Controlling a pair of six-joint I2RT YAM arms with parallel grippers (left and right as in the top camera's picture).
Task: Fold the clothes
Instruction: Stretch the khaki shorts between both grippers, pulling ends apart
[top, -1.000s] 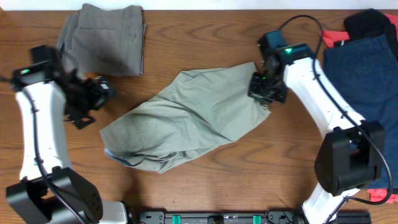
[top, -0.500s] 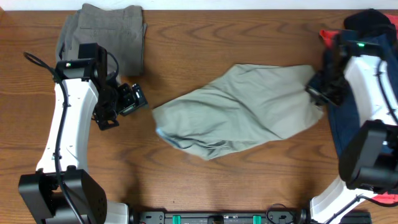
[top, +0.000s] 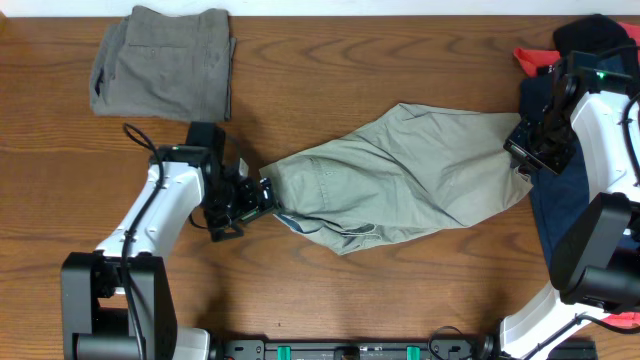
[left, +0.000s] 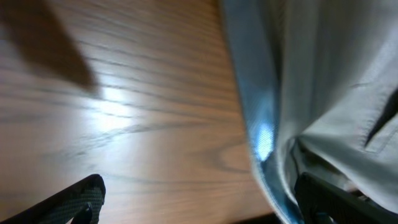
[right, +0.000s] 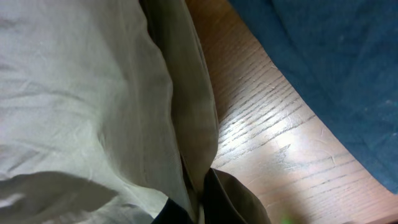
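Khaki shorts (top: 400, 175); one end pinched in right gripper (top: 526, 151); left gripper (top: 261, 193) spread wide at the opposite end

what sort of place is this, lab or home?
Probably a lab bench: a left arm and right arm at a wooden table, folded grey shorts and navy shorts staged at its sides.

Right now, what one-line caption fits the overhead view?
Right gripper pinches one end of the khaki shorts; open left gripper meets the other end.
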